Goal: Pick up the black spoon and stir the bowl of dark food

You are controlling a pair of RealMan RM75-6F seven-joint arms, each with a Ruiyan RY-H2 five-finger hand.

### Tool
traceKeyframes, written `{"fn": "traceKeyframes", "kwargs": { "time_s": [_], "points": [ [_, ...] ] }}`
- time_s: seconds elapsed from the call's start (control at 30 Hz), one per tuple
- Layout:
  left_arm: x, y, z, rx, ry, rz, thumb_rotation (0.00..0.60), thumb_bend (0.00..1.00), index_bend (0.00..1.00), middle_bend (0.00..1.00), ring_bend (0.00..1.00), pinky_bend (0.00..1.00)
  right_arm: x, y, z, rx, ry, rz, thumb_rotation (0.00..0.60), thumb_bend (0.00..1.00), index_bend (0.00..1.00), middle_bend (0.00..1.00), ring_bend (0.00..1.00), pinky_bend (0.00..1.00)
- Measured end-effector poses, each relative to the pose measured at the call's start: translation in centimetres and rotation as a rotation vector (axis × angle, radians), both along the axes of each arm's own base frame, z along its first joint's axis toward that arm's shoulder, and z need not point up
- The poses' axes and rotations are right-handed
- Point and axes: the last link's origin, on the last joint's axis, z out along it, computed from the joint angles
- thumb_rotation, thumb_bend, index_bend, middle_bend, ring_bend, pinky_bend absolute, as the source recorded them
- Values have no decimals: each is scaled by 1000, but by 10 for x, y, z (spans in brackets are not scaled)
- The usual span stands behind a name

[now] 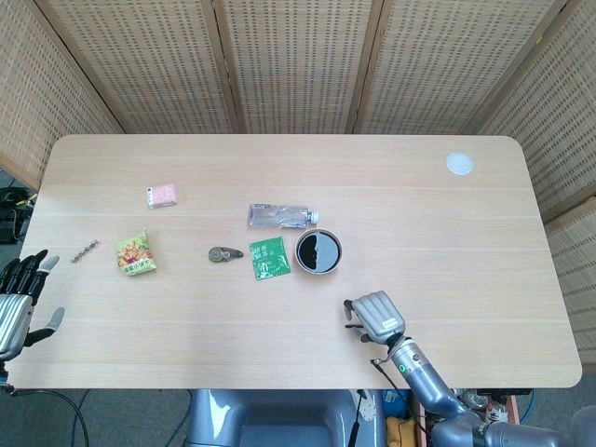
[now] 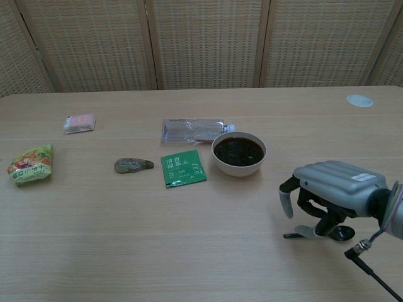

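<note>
Chest view has the right hand [image 2: 324, 201] poised over the black spoon [image 2: 327, 234] lying near the bowl [image 2: 238, 153], fingers apart, nothing gripped (thin, light, flat on the table [image 2: 189, 251], so probably pinch the handle).

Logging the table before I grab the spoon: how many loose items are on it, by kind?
Packets and pouches: 3 (snack bag, green tea sachet, pink packet)
Bottles: 1 (plastic bottle, lying down)
Bowls: 1 (bowl of dark food)
Spoons: 1 (black spoon)
Small oddments: 3 (tape dispenser, small chain-like piece, white disc)
Total: 9
</note>
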Motion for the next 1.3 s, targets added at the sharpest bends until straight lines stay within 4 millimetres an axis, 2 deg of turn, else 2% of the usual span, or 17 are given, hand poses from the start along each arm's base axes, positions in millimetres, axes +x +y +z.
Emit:
{"fn": "traceKeyframes", "kwargs": {
  "time_s": [0.4,1.3],
  "points": [
    [-6,-2,-1,-4,-10,8,600,393,0,0,0,0,-1,-4,-21,35,59,-13,600,475,557,947,961,1000],
    [-8,-3,-2,-2,-12,10,600,392,0,0,0,0,-15,-10,-27,54,114,-51,600,489,557,946,961,1000]
  ]
}}
